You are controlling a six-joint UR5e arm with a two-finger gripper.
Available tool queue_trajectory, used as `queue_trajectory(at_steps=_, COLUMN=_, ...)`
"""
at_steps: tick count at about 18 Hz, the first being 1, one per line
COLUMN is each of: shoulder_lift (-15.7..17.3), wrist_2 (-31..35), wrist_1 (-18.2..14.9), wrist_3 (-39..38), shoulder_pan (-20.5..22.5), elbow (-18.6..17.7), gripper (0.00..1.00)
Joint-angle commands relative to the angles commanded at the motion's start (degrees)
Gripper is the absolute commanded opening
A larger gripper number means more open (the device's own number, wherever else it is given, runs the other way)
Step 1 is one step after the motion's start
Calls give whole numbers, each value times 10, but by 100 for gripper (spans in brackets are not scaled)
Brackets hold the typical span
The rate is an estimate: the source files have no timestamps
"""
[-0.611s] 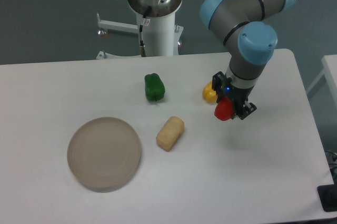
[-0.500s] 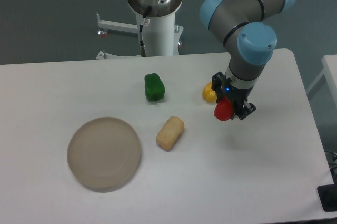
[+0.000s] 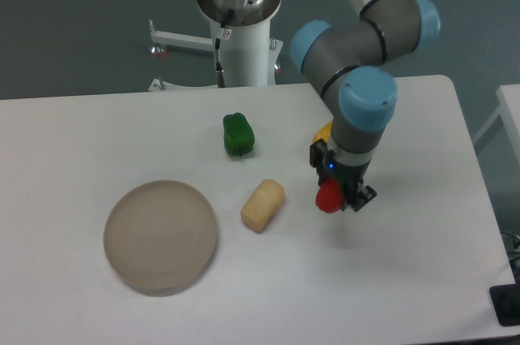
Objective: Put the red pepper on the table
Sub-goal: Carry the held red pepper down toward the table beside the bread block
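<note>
Gripper: the gripper (image 3: 335, 195) was seen pointing down over the table, its dark fingers pinched on the red pepper; a small blue light was lit on its body.
Red pepper: the red pepper (image 3: 327, 198) was held between the fingers at the lower end of the gripper, right of the table's middle; only its left side was visible, the rest being covered by the fingers. Whether it touched the tabletop could not be told.
Table: the table (image 3: 406, 280) was shown as a white top with rounded corners, carrying all the other items.
Arm: the arm (image 3: 361, 77) was bent over the right half of the table, grey with pale blue joint caps, its wrist set straight above the gripper.
Yellow pepper: a yellow pepper (image 3: 323, 131) was largely hidden behind the wrist, only a small patch being seen just above the gripper.
Green pepper: a green pepper (image 3: 238, 135) was lying on the table, well left of the gripper.
Beige roll: a beige roll-shaped item (image 3: 262, 204) was lying near the gripper, on its left, apart from it.
Plate: a round beige plate (image 3: 161, 236) was placed at the left front of the table, with nothing on it.
</note>
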Motion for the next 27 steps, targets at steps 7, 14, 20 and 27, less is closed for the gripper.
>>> queue_trajectory(at_steps=7, shoulder_lift=-40, wrist_2=0, wrist_1=59, wrist_3=-76, shoulder_pan=-29, elbow=5, gripper=20)
queue_trajectory(at_steps=14, shoulder_lift=-65, wrist_2=0, wrist_1=87, wrist_3=-93, shoulder_pan=-41, elbow=18, gripper=25)
queue_trajectory(at_steps=20, shoulder_lift=-79, wrist_2=3, wrist_1=89, wrist_3=-87, shoulder_pan=-48, elbow=24, gripper=89)
queue_trajectory(at_steps=27, shoulder_lift=-34, wrist_2=3, wrist_1=78, wrist_3=-83, shoulder_pan=-39, elbow=-4, gripper=100)
